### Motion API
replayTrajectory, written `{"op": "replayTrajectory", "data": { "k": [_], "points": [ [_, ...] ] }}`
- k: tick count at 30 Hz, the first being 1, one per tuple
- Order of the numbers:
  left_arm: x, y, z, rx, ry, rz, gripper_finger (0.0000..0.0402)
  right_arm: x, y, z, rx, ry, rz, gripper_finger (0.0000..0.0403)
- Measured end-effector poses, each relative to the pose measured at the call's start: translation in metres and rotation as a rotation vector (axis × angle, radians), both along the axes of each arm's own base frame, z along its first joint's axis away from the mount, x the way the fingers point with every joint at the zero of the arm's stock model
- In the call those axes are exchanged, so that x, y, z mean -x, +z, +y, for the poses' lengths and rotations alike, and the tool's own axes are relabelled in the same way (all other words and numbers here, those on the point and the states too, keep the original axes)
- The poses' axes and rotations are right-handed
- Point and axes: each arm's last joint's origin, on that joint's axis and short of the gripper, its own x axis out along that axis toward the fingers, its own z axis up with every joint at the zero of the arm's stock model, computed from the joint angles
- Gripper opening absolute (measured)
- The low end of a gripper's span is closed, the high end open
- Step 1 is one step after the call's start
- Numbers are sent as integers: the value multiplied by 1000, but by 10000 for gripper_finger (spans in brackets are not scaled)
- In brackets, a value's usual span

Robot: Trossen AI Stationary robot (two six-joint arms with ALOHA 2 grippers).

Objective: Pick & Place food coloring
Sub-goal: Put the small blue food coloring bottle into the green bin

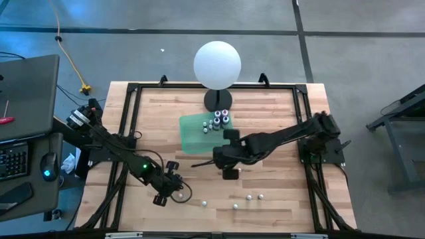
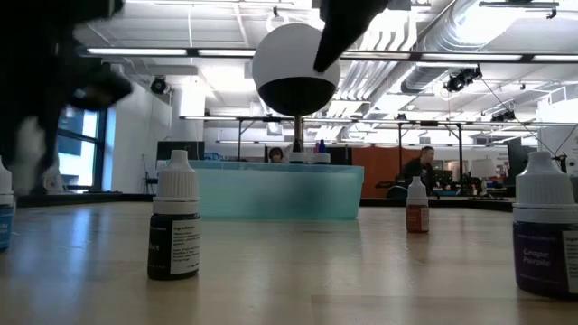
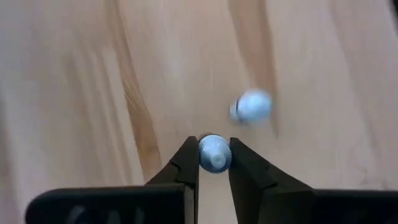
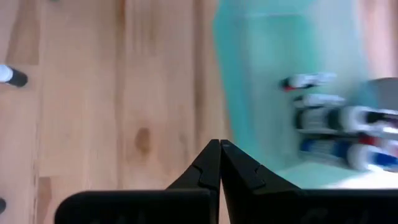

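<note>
Food coloring bottles, tiny with pale caps, stand loose near the table's front edge (image 1: 235,206), and several more stand in a green tray (image 1: 192,133) at the back middle. My left gripper (image 1: 176,192) is at the front left, shut on one loose bottle (image 3: 214,153). A second bottle (image 3: 251,106) stands just beyond it. My right gripper (image 1: 214,159) hovers shut and empty above the tray's near edge (image 4: 224,134). In the right wrist view the tray's bottles (image 4: 336,118) show at the right. My left gripper pinches the bottle's pale cap (image 3: 214,144) between its two fingers, coming from above and slanting steeply down. The cap sits at the fingers' free ends. Whether the bottle's base is on the wood I cannot tell; the cap hides it.
A white globe lamp (image 1: 216,64) on a black foot stands at the table's far edge, right behind the tray. Loose bottles (image 1: 255,197) dot the front middle; in the low view they (image 2: 173,217) stand upright. Bare wood lies at the far left and right.
</note>
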Motion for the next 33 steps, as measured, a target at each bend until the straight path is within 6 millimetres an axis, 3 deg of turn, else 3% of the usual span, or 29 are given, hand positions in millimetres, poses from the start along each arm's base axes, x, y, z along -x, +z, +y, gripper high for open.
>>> {"op": "replayTrajectory", "data": {
  "k": [3,6,10,13,18,23,27,33],
  "points": [
    [-8,27,-3,-99,-28,-41,45,16,17,-5,4,-3,-51,1],
    [-17,57,1,-236,-40,-86,67,32,22,-12,-16,-9,-114,1],
    [-36,83,19,-307,-102,-123,77,55,-3,-23,-97,-19,-174,1],
    [-52,91,45,-329,-152,-126,72,71,-23,-29,-130,-19,-247,1],
    [-73,89,117,-304,-36,-86,69,93,-41,-36,-121,-18,-356,1],
    [-81,74,179,-189,73,-103,70,105,-51,-43,-118,-17,-421,2],
    [-78,52,214,-136,160,-114,71,108,-59,-47,-109,-23,-417,1],
    [-69,25,247,-126,263,-105,71,109,-62,-51,-99,-22,-421,1]
  ]
}}
